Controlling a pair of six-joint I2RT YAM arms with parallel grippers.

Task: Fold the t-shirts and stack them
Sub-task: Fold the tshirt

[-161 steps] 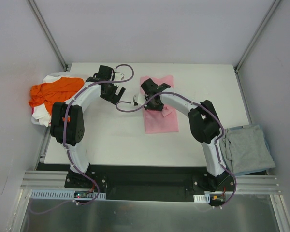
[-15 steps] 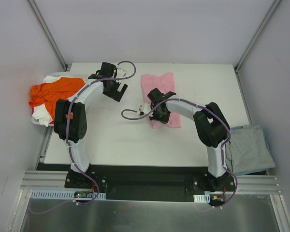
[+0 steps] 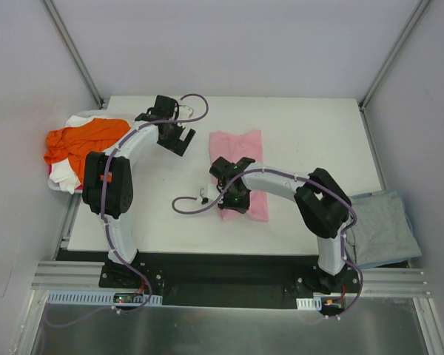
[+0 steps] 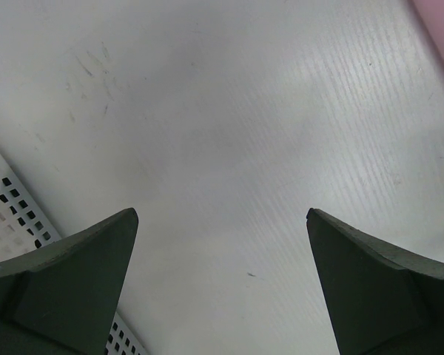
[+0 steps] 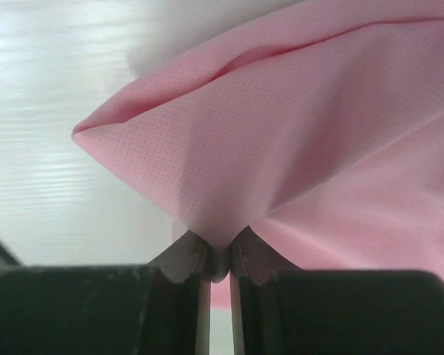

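Right gripper (image 5: pixel 220 255) is clenched on the pink shirt (image 5: pixel 303 140): the jaws stand almost together with a thin pinch of cloth between the tips. From the pinch a doubled flap rises and fans out ahead of the fingers. Seen from above, the rest of the shirt lies flat on the table (image 3: pixel 311 126), running away from this gripper toward the far edge, with the gripper over its near left corner. Left gripper (image 4: pixel 220 222) is released, jaws wide, nothing between them. Bare table lies under it, a sliver of pink is off to its right, and the holed wall of a white basket (image 4: pixel 7 200) is at its near left. Orange shirt (image 3: pixel 85 139) and white shirt (image 3: pixel 62 174) are heaped at that basket, well apart from the work. Grey shirt (image 3: pixel 381 225) lies beside the right arm's base, off the table edge. Handling, as a judgement: the cloth is light, soft and limp, with no stiffness to hold a shape. It should drape from any pinch and drag whatever remains on the table. The weave looks fine and may slip if only one layer is caught. Best hold: a corner or folded edge, pinched through both layers close to the crease, so the flap carries over evenly. A single pinch will probably let the free corner sag.
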